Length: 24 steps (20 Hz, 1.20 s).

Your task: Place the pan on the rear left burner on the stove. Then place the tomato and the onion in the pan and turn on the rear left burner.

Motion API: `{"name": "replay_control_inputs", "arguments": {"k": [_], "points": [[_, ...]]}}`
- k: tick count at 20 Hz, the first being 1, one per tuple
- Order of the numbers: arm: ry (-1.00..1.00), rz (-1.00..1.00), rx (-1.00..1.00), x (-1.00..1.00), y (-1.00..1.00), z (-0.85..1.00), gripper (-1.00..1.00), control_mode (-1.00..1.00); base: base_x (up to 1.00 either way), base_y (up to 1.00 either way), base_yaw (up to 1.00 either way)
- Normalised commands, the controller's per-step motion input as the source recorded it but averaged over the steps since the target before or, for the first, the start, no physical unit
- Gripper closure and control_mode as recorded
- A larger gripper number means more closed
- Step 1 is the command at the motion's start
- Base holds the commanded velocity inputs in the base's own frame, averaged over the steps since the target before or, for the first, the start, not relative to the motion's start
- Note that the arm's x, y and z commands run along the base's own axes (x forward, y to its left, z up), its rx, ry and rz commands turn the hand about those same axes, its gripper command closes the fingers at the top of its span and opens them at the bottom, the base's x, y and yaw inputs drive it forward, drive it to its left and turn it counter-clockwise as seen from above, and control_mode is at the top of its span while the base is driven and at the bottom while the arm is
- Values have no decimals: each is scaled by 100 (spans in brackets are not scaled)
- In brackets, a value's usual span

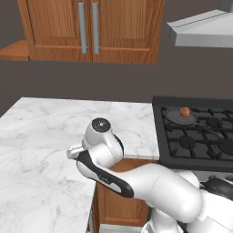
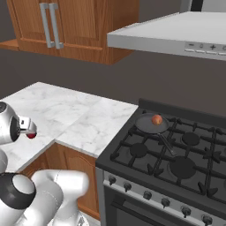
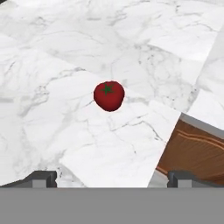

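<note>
Gripper [image 3: 111, 178] jaws wide apart, above the tomato [image 3: 109, 95] on the marble counter [image 3: 57, 65].
Smooth, round and likely soft: pinch gently across its middle.

A home kitchen: gas stove [image 2: 176, 159], marble counter [image 1: 54, 132], wooden cabinets [image 1: 91, 29], range hood [image 2: 176, 33].

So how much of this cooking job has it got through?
The pan already sits on the stove's rear left burner with the onion inside. The open jaws hang above the tomato, which lies on the marble counter. Left: tomato into pan, burner on.
</note>
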Motion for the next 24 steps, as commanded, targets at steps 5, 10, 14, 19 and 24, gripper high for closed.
{"name": "replay_control_inputs", "arguments": {"k": [5, 10, 14, 19, 24], "points": [[2, 0, 0, 28, 15, -2, -100, -100, 0, 0, 0], [4, 0, 0, 25, 2, -10, -100, -100, 0, 0, 0], [5, 0, 0, 22, 3, -18, -100, -100, 0, 0, 0], [4, 0, 0, 20, 17, -22, -100, -100, 0, 0, 0], [3, 0, 0, 18, 22, -22, -100, -100, 0, 0, 0]]}}
